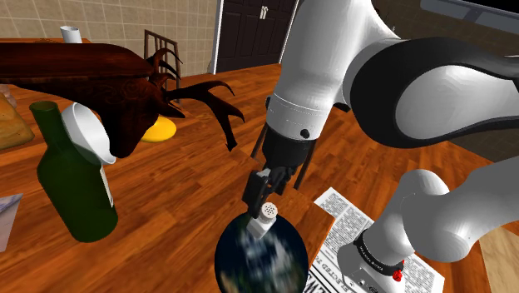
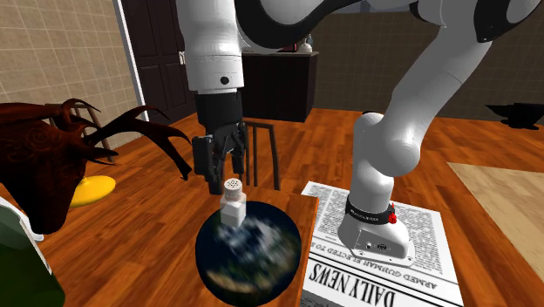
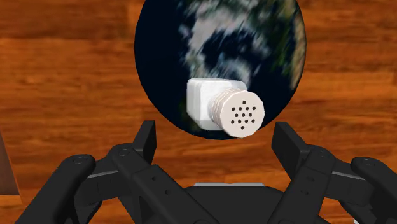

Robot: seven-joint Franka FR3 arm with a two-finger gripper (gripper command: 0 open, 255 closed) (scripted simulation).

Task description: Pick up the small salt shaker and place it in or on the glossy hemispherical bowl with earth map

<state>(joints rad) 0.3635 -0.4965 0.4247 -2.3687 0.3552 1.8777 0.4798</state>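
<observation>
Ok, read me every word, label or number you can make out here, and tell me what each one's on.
"DAILY NEWS": masthead of the newspaper.
"ARMED GUNMAN": start of a headline on the same newspaper; the words after it are unclear.
Column print on the newspaper: too small to read.
Nothing else carries readable text.

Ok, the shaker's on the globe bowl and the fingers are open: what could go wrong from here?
The salt shaker stands near the bowl's rim, not its middle; a nudge could tip it off.
The open gripper hangs close above its cap, so a sideways retreat might clip it.
</observation>
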